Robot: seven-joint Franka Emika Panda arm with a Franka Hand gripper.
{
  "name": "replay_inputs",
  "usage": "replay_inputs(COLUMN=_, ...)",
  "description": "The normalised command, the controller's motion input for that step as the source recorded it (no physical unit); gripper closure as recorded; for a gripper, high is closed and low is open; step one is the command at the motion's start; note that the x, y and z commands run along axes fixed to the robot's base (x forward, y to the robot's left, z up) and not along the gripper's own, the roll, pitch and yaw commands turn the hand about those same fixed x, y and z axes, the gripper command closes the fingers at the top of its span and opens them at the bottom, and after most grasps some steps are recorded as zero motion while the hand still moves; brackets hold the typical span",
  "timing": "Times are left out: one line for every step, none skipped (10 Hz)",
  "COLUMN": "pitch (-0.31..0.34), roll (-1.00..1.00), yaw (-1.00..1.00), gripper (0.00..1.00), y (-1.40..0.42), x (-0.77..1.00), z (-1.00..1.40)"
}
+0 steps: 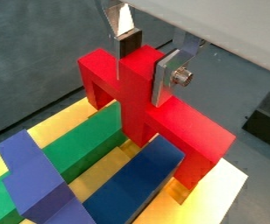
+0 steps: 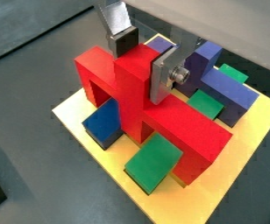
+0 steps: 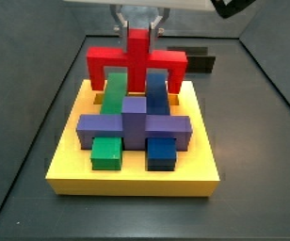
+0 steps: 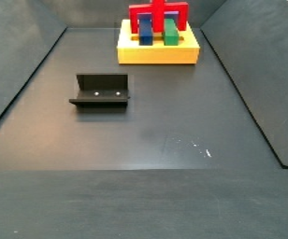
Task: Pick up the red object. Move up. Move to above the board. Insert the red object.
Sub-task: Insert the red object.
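My gripper [image 1: 147,63] is shut on the upright stem of the red object [image 1: 184,122], seen in both wrist views [image 2: 142,63]. The red object [image 3: 104,58] stands upright over the far end of the yellow board [image 3: 135,179]. Its two legs straddle a green bar [image 3: 115,94] and a blue bar [image 3: 156,94]. The legs reach down to about the board's top; I cannot tell whether they touch it. A purple block [image 3: 135,127] lies across the board's middle. In a side view the red object [image 4: 144,13] and board [image 4: 159,54] are far away.
The same green bar [image 3: 106,152] and blue bar show at the board's near end. The fixture [image 4: 100,91] stands on the dark grey tray floor, apart from the board. Low tray walls [image 4: 21,84] run along both sides.
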Motion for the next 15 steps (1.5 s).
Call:
replay_inputs(pitch=-0.049, roll=0.01, yaw=0.0, gripper=1.0, y=-0.02, x=-0.04, z=-0.23)
replay_inputs(pitch=-0.079, roll=0.0, yaw=0.0, gripper=1.0, y=-0.04, x=0.0, z=-0.2)
replay_inputs(pitch=-0.139, roll=-0.02, yaw=0.0, gripper=1.0, y=-0.03, x=0.0, z=-0.25)
replay_inputs(pitch=-0.093, roll=-0.04, yaw=0.0, gripper=1.0, y=-0.04, x=0.0, z=-0.12)
replay_inputs(pitch=-0.084, roll=-0.05, yaw=0.0, gripper=1.0, y=-0.04, x=0.0, z=0.0)
replay_inputs(pitch=-0.154, roll=-0.11, yaw=0.0, gripper=1.0, y=0.0, x=0.0, z=-0.08)
replay_inputs(pitch=-0.169, roll=-0.11, yaw=0.0, gripper=1.0, y=0.0, x=-0.04, z=-0.08)
replay_inputs(pitch=-0.167, roll=-0.1, yaw=0.0, gripper=1.0, y=0.0, x=-0.01, z=-0.12)
replay_inputs(pitch=-0.209, roll=-0.13, yaw=0.0, gripper=1.0, y=0.0, x=0.0, z=-0.2)
replay_inputs(pitch=-0.204, roll=-0.14, yaw=0.0, gripper=1.0, y=0.0, x=0.0, z=-0.19)
replay_inputs(pitch=-0.163, roll=-0.09, yaw=0.0, gripper=1.0, y=0.0, x=0.0, z=-0.17)
replay_inputs(pitch=-0.056, roll=0.0, yaw=0.0, gripper=1.0, y=0.0, x=0.04, z=-0.2)
replay_inputs(pitch=0.0, roll=0.08, yaw=0.0, gripper=1.0, y=0.0, x=0.04, z=-0.2)
replay_inputs(pitch=0.0, roll=0.07, yaw=0.0, gripper=1.0, y=0.0, x=0.03, z=-0.31)
replay_inputs(pitch=0.0, roll=0.05, yaw=0.0, gripper=1.0, y=0.08, x=0.17, z=-0.3)
